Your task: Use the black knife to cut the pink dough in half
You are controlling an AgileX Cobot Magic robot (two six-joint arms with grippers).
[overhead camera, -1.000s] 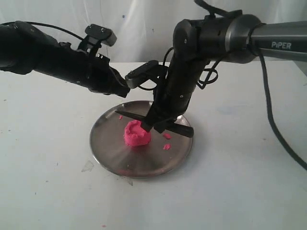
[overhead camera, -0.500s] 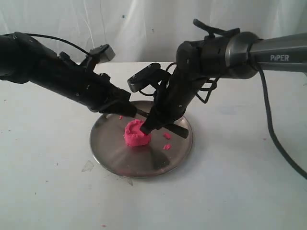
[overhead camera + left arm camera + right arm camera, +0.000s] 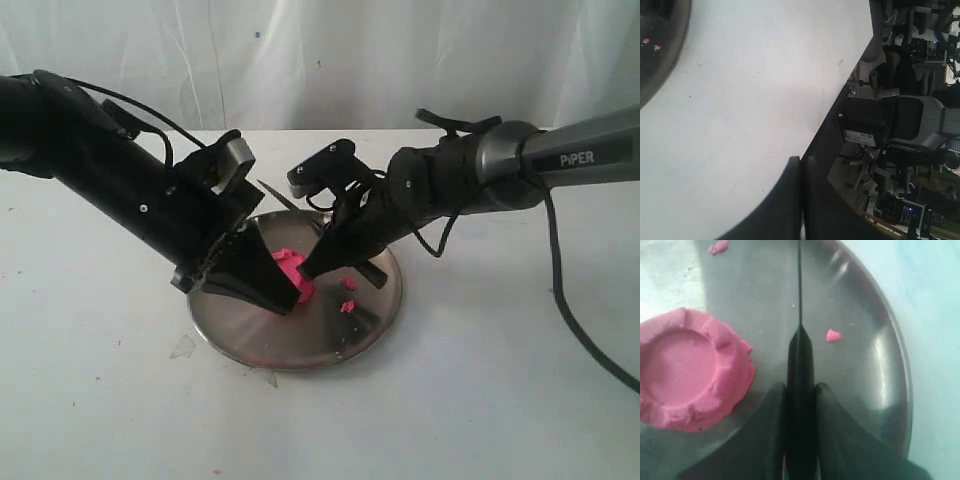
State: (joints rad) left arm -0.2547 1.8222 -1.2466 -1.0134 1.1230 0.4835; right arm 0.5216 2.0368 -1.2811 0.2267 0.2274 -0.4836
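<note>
The pink dough [image 3: 293,266] is a dented round lump on the round metal plate [image 3: 330,335]. In the exterior view my left gripper [image 3: 278,297] partly hides it. That gripper hangs above the plate in front of the lump, its fingers [image 3: 792,200] pressed together with nothing between them. My right gripper [image 3: 312,264] is shut on the black knife [image 3: 278,197] at the lump's right side. The thin blade points up and to the back left. In the right wrist view the knife [image 3: 800,355] runs between the fingers of my right gripper [image 3: 800,390], beside the dough [image 3: 690,370] and not touching it.
Tiny pink crumbs [image 3: 347,305] lie on the plate right of the lump, and another crumb [image 3: 833,335] lies near the blade. The plate rim [image 3: 662,55] shows in the left wrist view. The white table [image 3: 500,380] ends at an edge [image 3: 832,120] with office clutter beyond.
My left arm swung across above the plate and now covers part of the dough. My right arm sank lower, and the knife tilted so its blade points up to the back left.
</note>
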